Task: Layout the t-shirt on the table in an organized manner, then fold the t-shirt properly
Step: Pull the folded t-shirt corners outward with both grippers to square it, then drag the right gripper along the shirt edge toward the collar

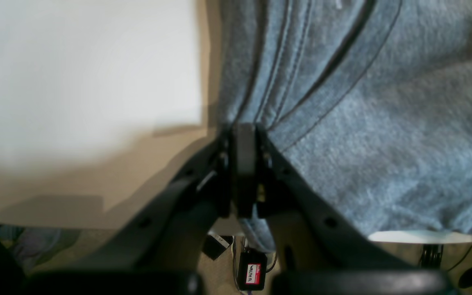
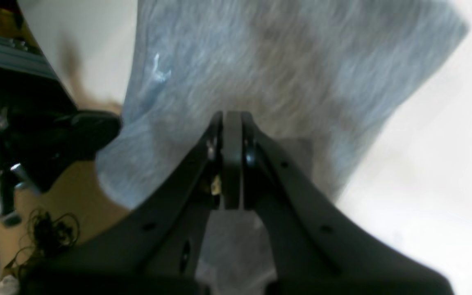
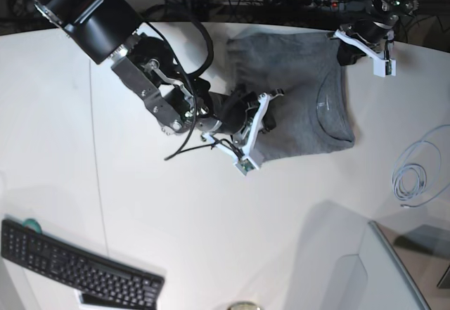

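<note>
White table (image 3: pixel 211 240) is carrying a grey t-shirt (image 3: pixel 302 92) up near its far edge, with a keyboard (image 3: pixel 74 268) sitting at the near corner. Left gripper (image 1: pixel 244 131) is pinching the shirt's fabric at the far edge, and right gripper (image 2: pixel 232 119) is shut on nothing over the same shirt on its other side.

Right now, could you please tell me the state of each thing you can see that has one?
t-shirt: partly folded on the table, gripped at one edge.
left end effector: shut on the t-shirt's stitched hem.
right end effector: shut on nothing, over the t-shirt.
table: carries the t-shirt, a keyboard and a cable.
keyboard: lying flat, untouched.
cable: coiled, lying loose.
</note>
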`<state>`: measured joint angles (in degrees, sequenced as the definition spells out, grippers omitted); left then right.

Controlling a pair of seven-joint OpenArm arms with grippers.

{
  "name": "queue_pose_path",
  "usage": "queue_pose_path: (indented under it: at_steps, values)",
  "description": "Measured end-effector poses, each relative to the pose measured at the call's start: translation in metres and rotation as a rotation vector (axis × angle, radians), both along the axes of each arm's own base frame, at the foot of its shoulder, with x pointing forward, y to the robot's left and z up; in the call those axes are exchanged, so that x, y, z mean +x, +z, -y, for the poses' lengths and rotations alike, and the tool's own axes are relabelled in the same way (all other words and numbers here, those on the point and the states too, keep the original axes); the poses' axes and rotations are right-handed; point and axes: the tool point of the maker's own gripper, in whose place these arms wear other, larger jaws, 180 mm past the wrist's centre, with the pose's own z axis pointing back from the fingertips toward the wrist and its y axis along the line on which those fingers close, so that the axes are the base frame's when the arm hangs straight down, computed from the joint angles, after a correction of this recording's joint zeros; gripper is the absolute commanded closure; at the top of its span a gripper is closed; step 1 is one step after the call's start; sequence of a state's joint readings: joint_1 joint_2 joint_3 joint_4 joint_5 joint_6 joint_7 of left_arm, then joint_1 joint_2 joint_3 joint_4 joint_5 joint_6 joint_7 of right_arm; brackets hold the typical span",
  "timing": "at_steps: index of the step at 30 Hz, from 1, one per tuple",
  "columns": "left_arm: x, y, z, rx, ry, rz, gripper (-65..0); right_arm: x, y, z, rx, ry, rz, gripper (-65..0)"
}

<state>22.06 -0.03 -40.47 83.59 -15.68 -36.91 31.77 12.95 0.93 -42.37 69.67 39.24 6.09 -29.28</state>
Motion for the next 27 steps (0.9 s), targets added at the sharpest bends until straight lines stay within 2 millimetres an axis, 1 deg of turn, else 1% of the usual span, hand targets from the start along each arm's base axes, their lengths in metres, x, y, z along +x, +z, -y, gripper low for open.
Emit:
queue_pose_path:
  at_steps: [2, 5, 7, 10, 11, 13, 15, 16, 18, 19, 20, 21, 22, 24, 25, 26, 27]
  values:
    - [0.000, 0.000, -0.001, 0.002, 0.000, -0.001, 0.0, 0.014, -0.011, 0.003, -0.038, -0.017, -0.010, 0.0]
    - [0.000, 0.000, 0.000, 0.002, -0.002, -0.002, 0.0, 0.026, -0.032, 0.007, -0.089, -0.044, -0.049, 0.0]
    - [0.000, 0.000, 0.000, 0.003, 0.000, -0.002, 0.0, 0.038, -0.039, 0.009, -0.086, -0.083, -0.037, 0.0]
    - [0.000, 0.000, 0.000, 0.002, 0.000, -0.002, 0.0, 0.050, -0.050, 0.023, -0.123, -0.115, -0.032, 0.0]
    - [0.000, 0.000, 0.000, 0.002, 0.000, -0.001, 0.0, 0.051, -0.052, 0.029, -0.132, -0.121, -0.031, 0.0]
    - [0.000, 0.000, 0.000, 0.002, 0.000, -0.002, 0.0, 0.051, -0.046, 0.028, -0.131, -0.116, -0.022, 0.0]
    - [0.000, 0.000, 0.000, 0.001, 0.000, -0.001, 0.0, 0.044, -0.023, 0.015, -0.078, -0.084, 0.008, 0.0]
    - [0.000, 0.000, 0.000, 0.002, 0.000, -0.002, 0.0, 0.039, -0.007, 0.007, -0.044, -0.059, 0.031, 0.0]
    - [0.000, 0.000, 0.000, 0.002, 0.001, 0.000, 0.0, 0.021, 0.022, -0.009, 0.019, -0.003, 0.055, 0.0]
    - [-0.001, 0.000, 0.000, 0.002, 0.001, -0.001, 0.0, 0.007, 0.031, -0.014, 0.034, 0.033, 0.042, 0.0]
    - [0.000, 0.000, 0.000, 0.002, 0.002, -0.001, 0.0, -0.011, 0.034, -0.014, 0.032, 0.071, 0.020, 0.0]
    - [0.000, 0.000, 0.000, 0.002, 0.001, 0.000, 0.0, -0.028, 0.033, -0.012, 0.028, 0.098, -0.007, 0.0]
    - [0.000, 0.000, -0.001, 0.003, 0.002, 0.001, 0.0, -0.047, 0.026, -0.008, 0.013, 0.115, -0.047, 0.0]
    - [0.001, 0.001, -0.002, 0.004, 0.003, 0.002, 0.0, -0.086, 0.003, 0.008, -0.038, 0.147, -0.142, 0.0]
    - [0.001, 0.001, -0.001, 0.003, 0.002, 0.002, 0.0, -0.096, -0.003, 0.014, -0.055, 0.146, -0.155, 0.0]
    - [0.001, 0.000, -0.001, 0.004, 0.002, 0.001, 0.0, -0.099, -0.004, 0.018, -0.050, 0.130, -0.161, 0.0]
    - [0.001, 0.001, -0.001, 0.005, 0.001, 0.002, 0.0, -0.096, 0.000, 0.020, -0.024, 0.100, -0.172, 0.0]
